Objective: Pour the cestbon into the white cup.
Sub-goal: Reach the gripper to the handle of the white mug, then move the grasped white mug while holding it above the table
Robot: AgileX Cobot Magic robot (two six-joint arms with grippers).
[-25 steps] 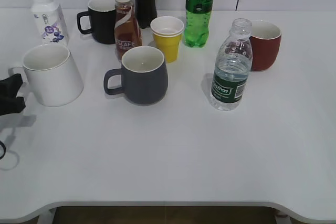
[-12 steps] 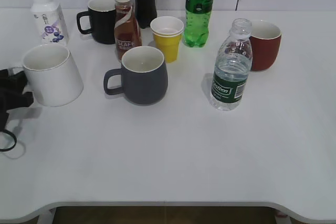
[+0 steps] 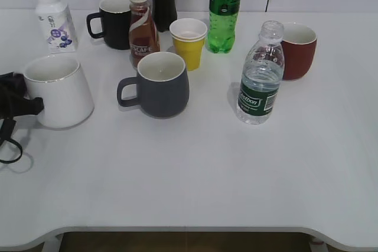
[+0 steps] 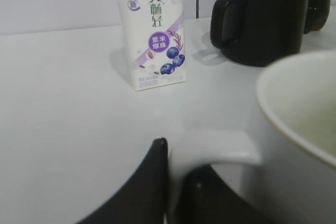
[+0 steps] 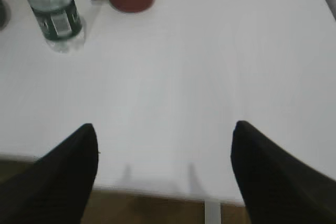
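Note:
The cestbon (image 3: 259, 78), a small clear bottle with a dark green label and no cap, stands upright right of centre; it also shows in the right wrist view (image 5: 52, 9). The white cup (image 3: 59, 91) stands at the left, its handle towards the table's left edge. My left gripper (image 3: 25, 105) is shut on that handle; in the left wrist view the fingers (image 4: 176, 182) pinch the white handle beside the cup's wall (image 4: 299, 145). My right gripper (image 5: 165, 145) is open and empty above the table's front edge, well short of the bottle.
A grey mug (image 3: 159, 84) stands between the cup and the bottle. A red mug (image 3: 298, 50) is behind the bottle. At the back stand a black mug (image 3: 114, 22), a coffee bottle (image 3: 142, 28), a yellow paper cup (image 3: 188, 42), a green soda bottle (image 3: 224, 10) and a small white bottle (image 3: 54, 20).
My left gripper has moved right to the white cup's handle and closed on it. The cup has shifted slightly. The bottle has not moved.

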